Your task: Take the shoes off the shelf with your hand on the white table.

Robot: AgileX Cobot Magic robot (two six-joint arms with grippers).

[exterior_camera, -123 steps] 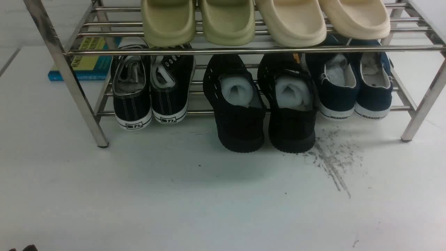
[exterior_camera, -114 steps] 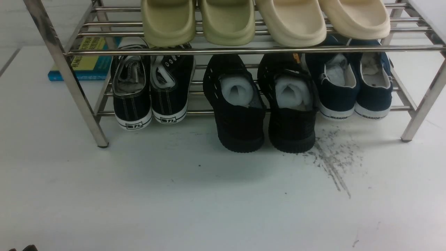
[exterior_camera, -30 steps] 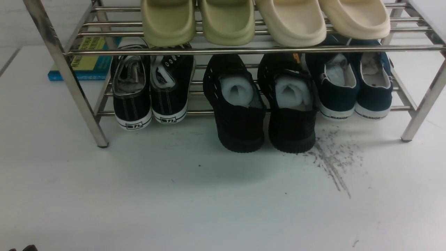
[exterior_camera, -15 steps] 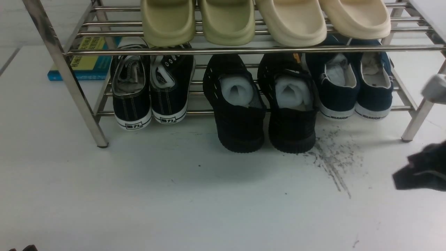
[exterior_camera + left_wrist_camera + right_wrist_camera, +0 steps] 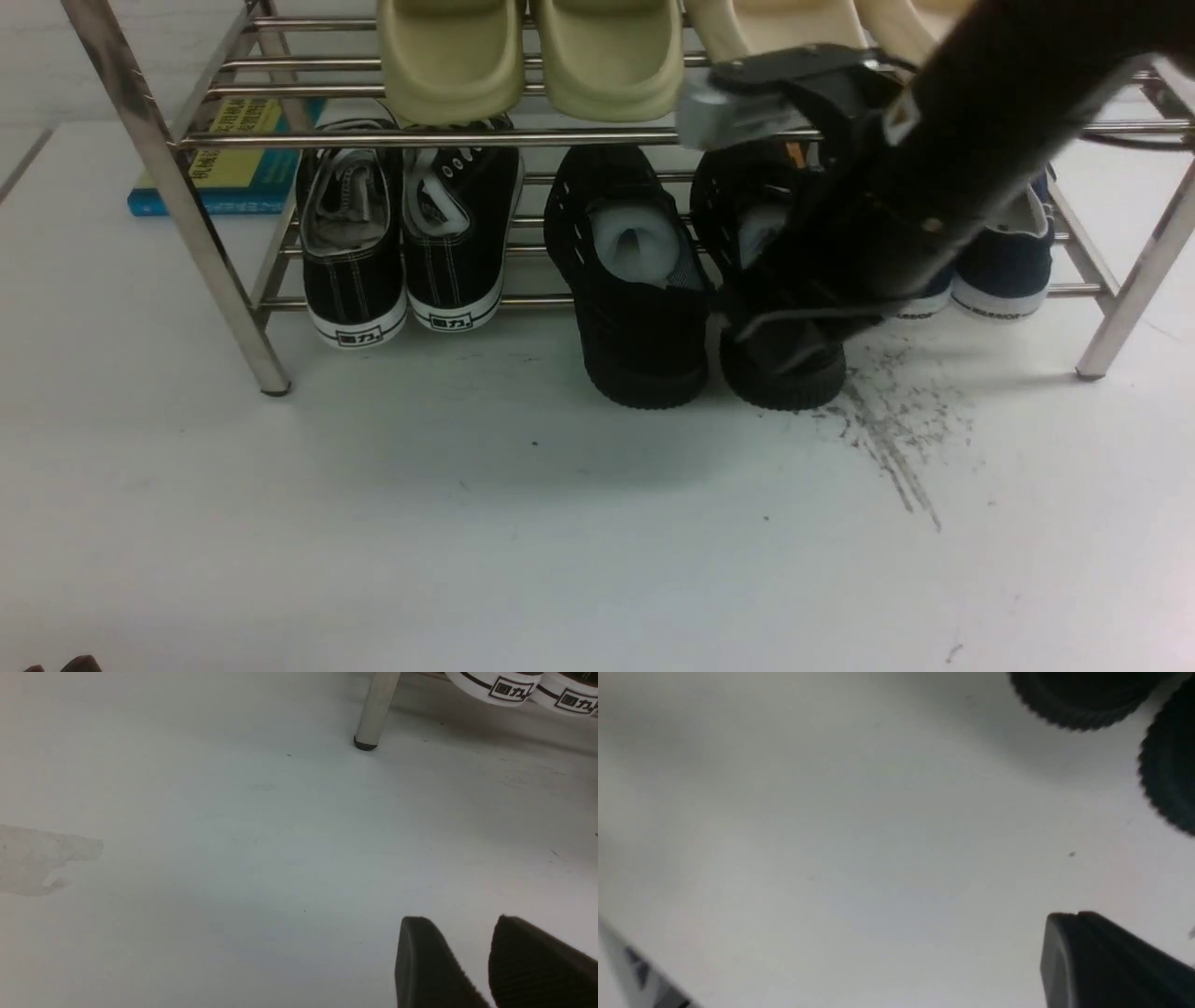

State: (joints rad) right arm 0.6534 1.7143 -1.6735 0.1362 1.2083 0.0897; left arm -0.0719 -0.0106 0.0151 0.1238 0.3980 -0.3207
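The pair of black mesh shoes, left (image 5: 639, 317) and right (image 5: 784, 373), stands on the lower tier of the chrome shelf (image 5: 420, 137), heels out over the white table (image 5: 467, 523). The black hand (image 5: 840, 233) on its thick forearm (image 5: 999, 84) reaches in from the upper right and covers the right shoe's opening; a silver-grey wrist camera sticks out by the upper rod. Whether it grips the shoe is hidden. My left gripper (image 5: 460, 921) is open and empty above the table. My right gripper (image 5: 1076, 917) is shut and empty, near the shoes' soles (image 5: 1083, 700).
Black canvas sneakers with white soles (image 5: 401, 252) and navy sneakers (image 5: 1004, 271) flank the black pair. Green slippers (image 5: 532, 56) and cream slippers (image 5: 766, 28) sit on the upper tier. A book (image 5: 233, 159) lies behind. Dark scuff streaks (image 5: 887, 429) mark the table. A shelf leg (image 5: 376, 709) stands nearby.
The black hand came in from the right edge and moved left and up onto the right black shoe. The shoes and my left gripper have not visibly moved.
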